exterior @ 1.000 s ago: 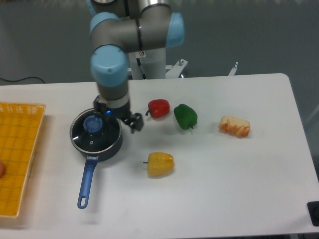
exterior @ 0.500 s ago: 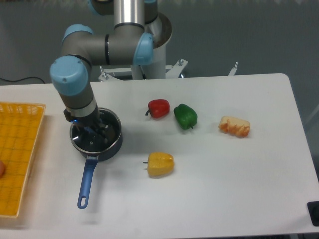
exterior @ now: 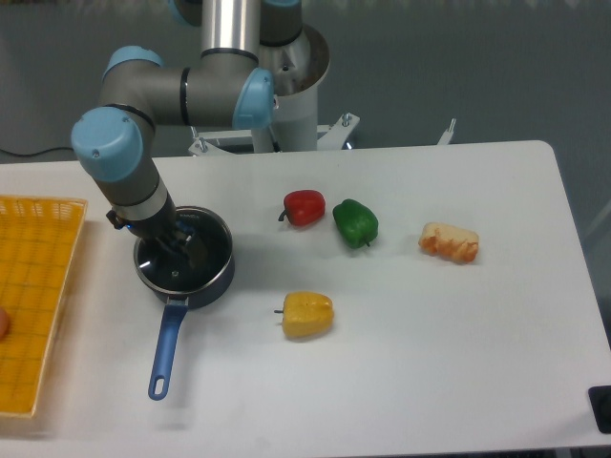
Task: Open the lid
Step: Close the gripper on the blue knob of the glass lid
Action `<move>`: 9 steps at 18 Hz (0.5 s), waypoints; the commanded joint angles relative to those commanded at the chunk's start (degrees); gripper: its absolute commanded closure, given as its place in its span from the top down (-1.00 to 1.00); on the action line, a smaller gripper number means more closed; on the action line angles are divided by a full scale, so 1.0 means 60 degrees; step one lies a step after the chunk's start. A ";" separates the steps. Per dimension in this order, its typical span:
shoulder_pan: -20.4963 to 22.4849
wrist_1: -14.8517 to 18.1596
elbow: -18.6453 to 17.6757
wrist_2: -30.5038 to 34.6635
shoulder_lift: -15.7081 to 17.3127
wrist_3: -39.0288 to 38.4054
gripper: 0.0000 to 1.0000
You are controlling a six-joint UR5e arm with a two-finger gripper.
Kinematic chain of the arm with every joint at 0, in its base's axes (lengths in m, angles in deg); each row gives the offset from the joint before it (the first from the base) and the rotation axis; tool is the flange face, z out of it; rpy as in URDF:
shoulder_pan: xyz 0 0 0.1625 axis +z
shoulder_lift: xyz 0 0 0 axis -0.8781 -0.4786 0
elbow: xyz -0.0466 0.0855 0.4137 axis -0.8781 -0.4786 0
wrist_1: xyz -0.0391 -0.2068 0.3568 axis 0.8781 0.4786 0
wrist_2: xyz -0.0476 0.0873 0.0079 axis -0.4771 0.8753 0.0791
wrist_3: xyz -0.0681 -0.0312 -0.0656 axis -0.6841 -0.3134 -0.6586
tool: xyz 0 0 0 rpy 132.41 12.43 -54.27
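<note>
The dark blue saucepan (exterior: 222, 277) stands at the left of the white table, its long blue handle (exterior: 167, 348) pointing toward the front edge. The glass lid (exterior: 206, 264) with its thin silver rim lies flat on the pan. My gripper (exterior: 179, 245) points down over the middle of the lid, where the blue knob sat. The knob is almost wholly hidden by the fingers and wrist. I cannot make out whether the fingers are closed on it.
A red pepper (exterior: 305, 206) and a green pepper (exterior: 355, 221) lie right of the pan, a yellow pepper (exterior: 307, 314) in front of them. A pale orange-striped item (exterior: 449, 241) lies farther right. A yellow basket (exterior: 33, 296) sits at the left edge.
The arm has swung left. The gripper went from the pan's right rim to over the lid's centre and now covers the knob. The lid and pan have not moved.
</note>
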 joint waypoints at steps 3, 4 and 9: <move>0.0000 0.0000 -0.0204 0.0000 0.0117 0.0365 1.00; 0.0000 0.0000 -0.0263 0.0015 0.0161 0.0512 1.00; 0.0000 0.0000 -0.0323 0.0000 0.0190 0.0557 1.00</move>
